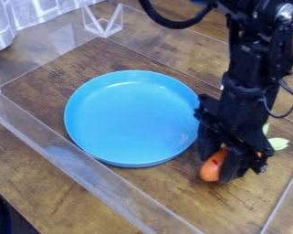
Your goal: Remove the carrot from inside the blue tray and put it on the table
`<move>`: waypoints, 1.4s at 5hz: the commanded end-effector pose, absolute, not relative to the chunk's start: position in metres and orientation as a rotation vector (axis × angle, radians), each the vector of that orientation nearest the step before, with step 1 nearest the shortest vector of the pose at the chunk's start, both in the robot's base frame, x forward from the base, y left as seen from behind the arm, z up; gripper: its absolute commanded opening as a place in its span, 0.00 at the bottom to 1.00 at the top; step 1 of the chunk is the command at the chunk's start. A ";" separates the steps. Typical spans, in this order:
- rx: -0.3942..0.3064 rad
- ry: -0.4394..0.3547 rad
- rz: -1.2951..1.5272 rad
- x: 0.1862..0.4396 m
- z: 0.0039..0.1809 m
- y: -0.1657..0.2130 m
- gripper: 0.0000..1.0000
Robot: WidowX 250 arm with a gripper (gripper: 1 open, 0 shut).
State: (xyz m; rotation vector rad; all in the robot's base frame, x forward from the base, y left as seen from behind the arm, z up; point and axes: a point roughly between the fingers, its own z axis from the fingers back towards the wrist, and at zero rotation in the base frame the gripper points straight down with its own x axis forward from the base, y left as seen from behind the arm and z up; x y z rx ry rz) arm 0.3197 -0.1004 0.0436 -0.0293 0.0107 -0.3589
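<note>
The arm's black body hides most of the carrot; only its orange end shows, and a green bit peeks out at right. It sits pinched in the jaws, low over the worktop just beside the blue tray.

The black arm stands nearly upright, its gripper pointing straight down, clamped tight.

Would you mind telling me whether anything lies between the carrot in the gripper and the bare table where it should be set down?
Nothing visible does. The gripper is shut on the carrot just right of the blue tray, outside its rim, and only bare wood of the table shows beneath it.
</note>
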 end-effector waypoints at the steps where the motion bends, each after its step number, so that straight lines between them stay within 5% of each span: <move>1: -0.054 -0.038 -0.338 0.328 0.056 -0.097 0.00; 4: -0.094 -0.001 -0.326 0.323 0.047 -0.097 0.00; 7: -0.065 -0.060 -0.289 0.346 0.077 -0.094 0.00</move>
